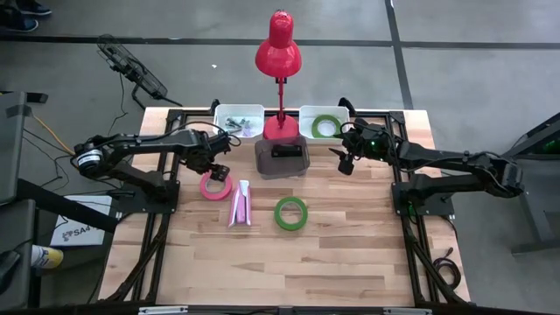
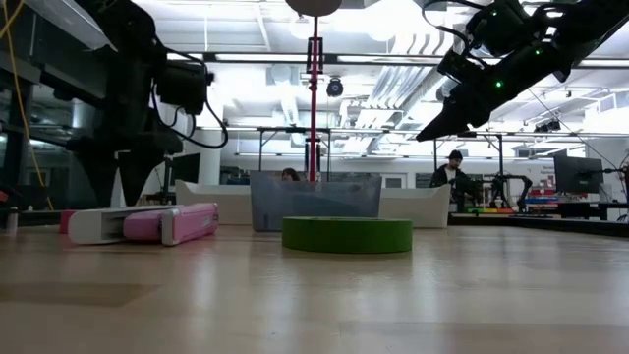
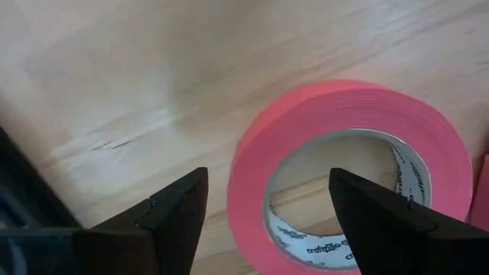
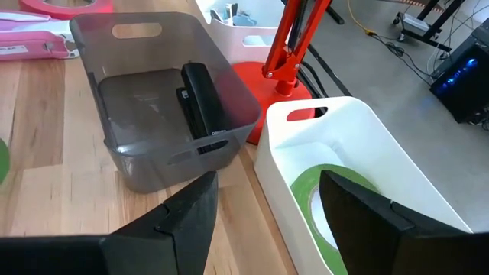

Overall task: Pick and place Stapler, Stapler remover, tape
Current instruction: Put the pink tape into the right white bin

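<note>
The wooden table [image 1: 350, 254] is seen from above with a red desk lamp [image 1: 279, 54] standing at its far edge, between two white bins. A grey bin [image 4: 164, 92] is located just ahead of the right gripper [image 1: 344, 158], and a black stapler [image 4: 200, 98] is seen lying inside it. The white bin [image 4: 367, 164] right beside that gripper is found to hold one green tape ring [image 4: 321, 195]. The right gripper is held above the table between these two bins, fingers spread apart and grasping nothing. The left gripper [image 1: 216, 171] is positioned directly over the pink tape ring [image 3: 359, 160], fingers parted on either side of the ring's near wall, not yet closed on it; the ring lies flat on the wood. A pink stapler [image 1: 240, 203] is noted just beside the left gripper, toward the table's centre, and a second green tape ring [image 1: 291, 213] lies flat farther out, beyond the stapler. The other white bin [image 1: 238, 119], behind the left gripper, is seen to hold small dark items too small to identify.
</note>
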